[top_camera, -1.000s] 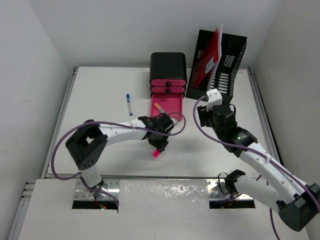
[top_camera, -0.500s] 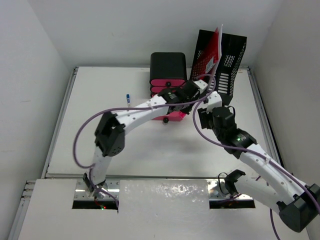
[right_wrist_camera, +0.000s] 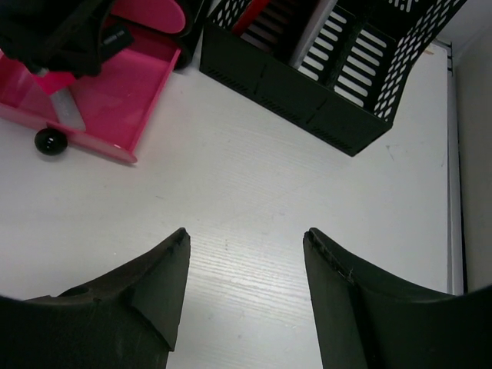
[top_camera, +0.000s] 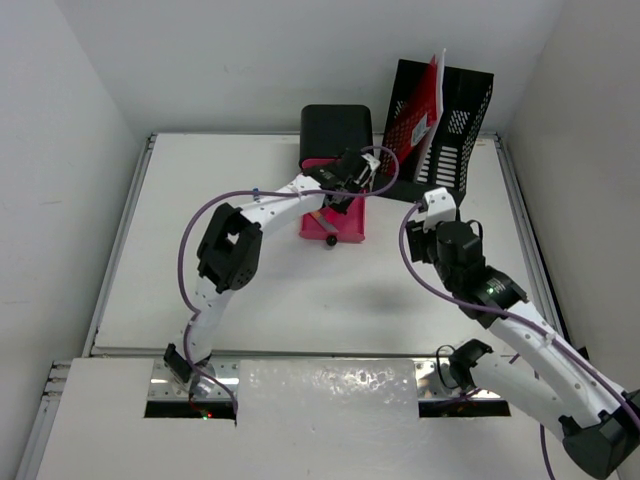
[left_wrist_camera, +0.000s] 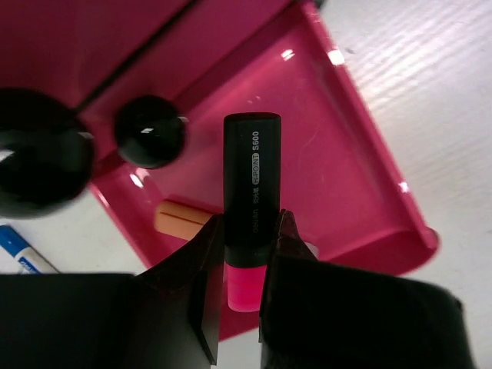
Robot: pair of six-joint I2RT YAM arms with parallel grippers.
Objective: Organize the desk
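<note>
On the white desk (top_camera: 250, 290), a black drawer unit (top_camera: 337, 130) stands at the back with its lowest pink drawer (top_camera: 345, 228) pulled out. My left gripper (top_camera: 350, 183) hovers over that drawer (left_wrist_camera: 338, 177), shut on a black highlighter (left_wrist_camera: 251, 169) with a pink end. Its pink end points down into the tray. An orange object (left_wrist_camera: 181, 217) lies inside the drawer. My right gripper (top_camera: 418, 243) is open over bare desk to the drawer's right, with nothing between its fingers (right_wrist_camera: 165, 269).
A black mesh file holder (top_camera: 445, 120) with a red folder (top_camera: 420, 105) stands at the back right, also in the right wrist view (right_wrist_camera: 323, 77). A blue-and-white pen (left_wrist_camera: 19, 250) lies on the desk left of the drawer. The drawer knob (right_wrist_camera: 48, 141) juts forward.
My left arm has swung from the middle of the desk to the back, carrying the highlighter over the open drawer. My right gripper has drawn back slightly toward the near side.
</note>
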